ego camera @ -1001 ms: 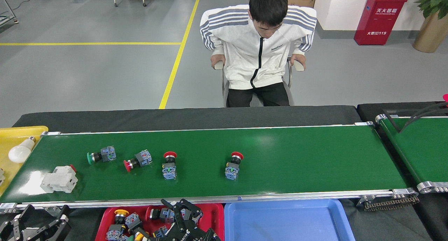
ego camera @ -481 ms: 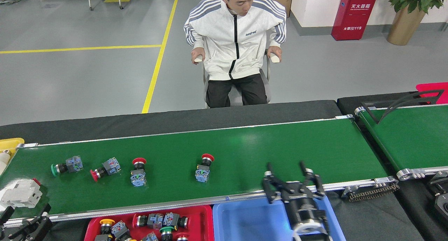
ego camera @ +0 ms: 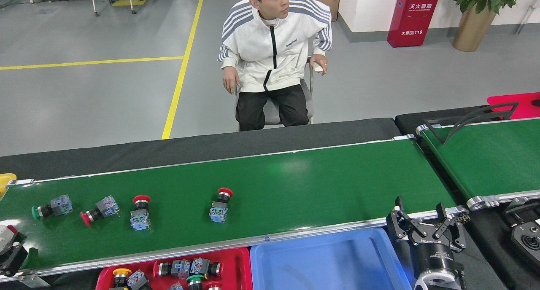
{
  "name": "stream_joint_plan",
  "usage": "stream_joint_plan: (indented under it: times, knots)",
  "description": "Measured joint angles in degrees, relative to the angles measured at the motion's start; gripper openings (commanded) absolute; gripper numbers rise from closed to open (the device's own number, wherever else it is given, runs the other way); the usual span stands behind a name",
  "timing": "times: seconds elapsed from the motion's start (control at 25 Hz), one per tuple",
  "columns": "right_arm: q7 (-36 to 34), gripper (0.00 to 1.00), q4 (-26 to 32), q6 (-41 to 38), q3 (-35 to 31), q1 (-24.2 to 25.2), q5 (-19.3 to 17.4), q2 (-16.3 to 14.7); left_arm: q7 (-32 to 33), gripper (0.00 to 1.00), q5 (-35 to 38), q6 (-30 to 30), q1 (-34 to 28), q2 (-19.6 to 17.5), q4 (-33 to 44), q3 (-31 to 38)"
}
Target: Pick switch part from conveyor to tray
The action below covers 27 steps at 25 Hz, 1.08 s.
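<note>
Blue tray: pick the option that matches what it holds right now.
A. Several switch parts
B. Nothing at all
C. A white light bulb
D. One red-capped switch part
B: the blue tray shows only bare blue floor, while switch parts fill the red tray beside it and four more lie on the conveyor.

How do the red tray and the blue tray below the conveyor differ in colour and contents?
The red tray is red and holds several switch parts; the blue tray is blue and shows nothing inside. Both sit along the conveyor's near rail, side by side.
</note>
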<state>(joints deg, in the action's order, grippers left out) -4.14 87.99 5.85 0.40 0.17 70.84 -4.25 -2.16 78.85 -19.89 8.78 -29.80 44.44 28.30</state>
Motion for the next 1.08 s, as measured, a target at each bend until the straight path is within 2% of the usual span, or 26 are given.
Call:
stream_joint_plan:
  times: [0.08, 0.12, 0.16, 0.24, 0.44, 0.68, 0.76, 0.88, 0.96, 1.08]
  knots:
    - [0.00, 1.00, 0.00, -2.06, 0.02, 0.00, 0.00, 0.02, -0.35, 0.59, -0.01, 2.90, 0.40, -0.48, -1.67, -0.24]
    - [0.00, 1.00, 0.00, -3.32, 0.02, 0.00, 0.00, 0.11, -0.35, 0.37, -0.01, 4.06, 0.42, -0.46, -2.45, -0.36]
    - [0.00, 1.00, 0.00, -3.90, 0.02, 0.00, 0.00, 0.24, -0.38, 0.28, -0.10, 4.79, 0.43, -0.41, -2.93, -0.40]
    - [-0.01, 1.00, 0.00, -4.86, 0.05, 0.00, 0.00, 0.42, -0.65, 0.20, -0.40, 5.56, 0.58, -0.42, -3.48, -0.43]
    - [-0.01, 1.00, 0.00, -5.55, 0.05, 0.00, -0.08, 0.42, -0.94, 0.13, -0.61, 6.61, 0.66, -0.42, -3.61, -0.42]
    - [-0.01, 1.00, 0.00, -5.87, -0.04, 0.00, -0.14, 0.42, -1.25, 0.11, -1.54, 6.52, 0.32, -0.21, -1.77, -1.76]
    - [-0.01, 1.00, 0.00, -6.00, -0.35, 0.00, -0.14, 0.42, -1.33, 0.10, -3.56, 3.83, -0.85, 0.49, 2.65, -2.02]
    - [-0.01, 1.00, 0.00, -5.72, -1.14, 0.01, -0.14, 0.42, -1.55, 0.09, -6.74, -4.65, -5.06, 1.47, 12.46, -2.11]
    - [-0.02, 1.00, 0.00, -5.61, -2.06, 0.00, -0.15, 0.42, -1.60, 0.09, -7.51, -10.52, -9.03, 3.96, 19.92, -2.13]
    - [-0.02, 1.00, 0.00, -5.56, -2.36, 0.01, -0.15, 0.42, -1.69, 0.08, -7.58, -17.97, -16.90, 9.91, 33.09, -2.30]
